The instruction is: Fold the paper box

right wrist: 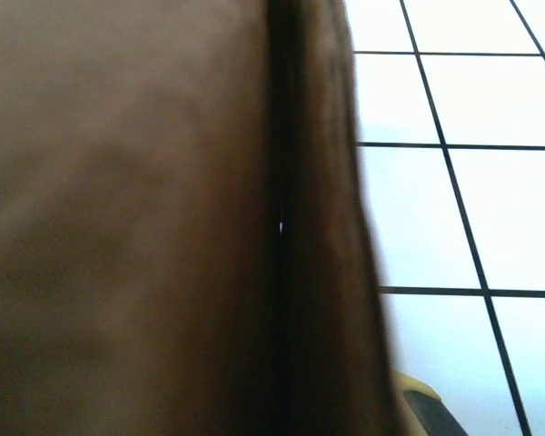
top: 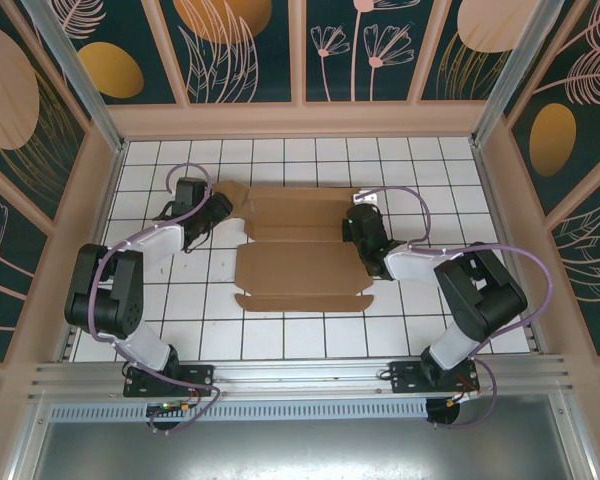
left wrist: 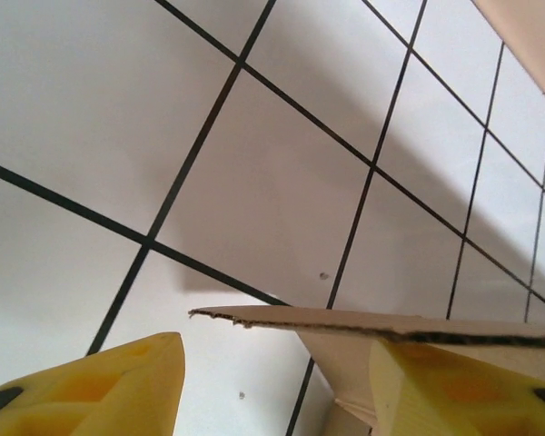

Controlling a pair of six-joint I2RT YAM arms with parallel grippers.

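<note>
The paper box (top: 300, 265) lies partly folded at the middle of the white tiled tabletop (top: 310, 335). It is a plain brown cardboard sheet, matte, with cut notches and small flaps at its corners. Long creases run across it from 9 o'clock to 3 o'clock.

The left claw (top: 220, 215) sits at about 10 o'clock from the sheet's centre, right at its left edge. From the left wrist camera its two yellow plastic fingers (left wrist: 100, 391) stand well apart, so this claw is open. A thin flap of the cardboard (left wrist: 345, 318) crosses between them. Its cut edge is rough and slightly frayed, and the flap lies over the right-hand finger while the other finger is clear of it. Glossy tiles with dark grout lines spread out behind.

The right claw (top: 358, 222) rests over the sheet at about 2 o'clock from its centre. Its jaws are closed. In its own camera the cardboard (right wrist: 127, 218) looms close and blurred, a dark fold line running top to bottom. One yellow fingertip (right wrist: 418, 404) peeks in at 5 o'clock. I cannot tell whether the closed jaws pinch the cardboard.
</note>
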